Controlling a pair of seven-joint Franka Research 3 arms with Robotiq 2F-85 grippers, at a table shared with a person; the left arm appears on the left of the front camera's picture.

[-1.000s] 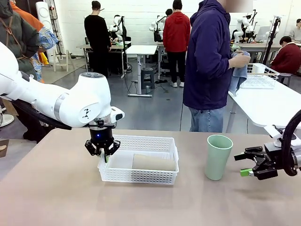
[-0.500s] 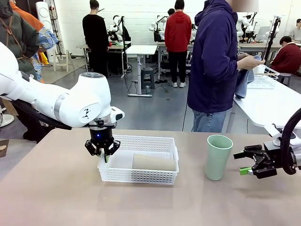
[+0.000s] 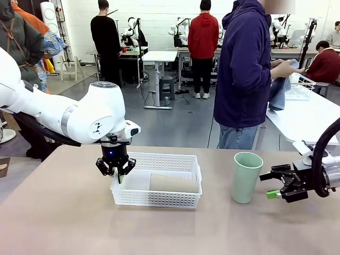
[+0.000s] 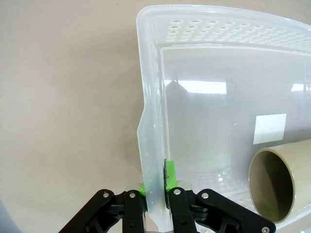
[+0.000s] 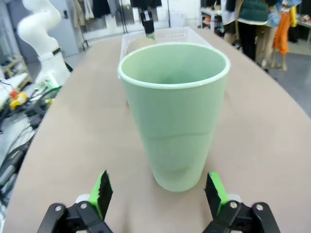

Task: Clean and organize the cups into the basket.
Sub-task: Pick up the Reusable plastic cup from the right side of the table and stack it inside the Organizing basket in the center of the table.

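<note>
Basket (image 3: 159,199) wall pinched in our left gripper (image 4: 155,187); let's centre the spread right gripper (image 3: 268,185) squarely on the green cup (image 3: 246,177).

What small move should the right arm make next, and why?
Probably ease the right gripper forward around the mint green cup: it stands upright just ahead of the open jaws, while the left gripper clamps the rim of the white basket.

Left claw (image 3: 115,172) points down, pinched shut; right claw (image 3: 268,186) reaches sideways, spread wide.
</note>
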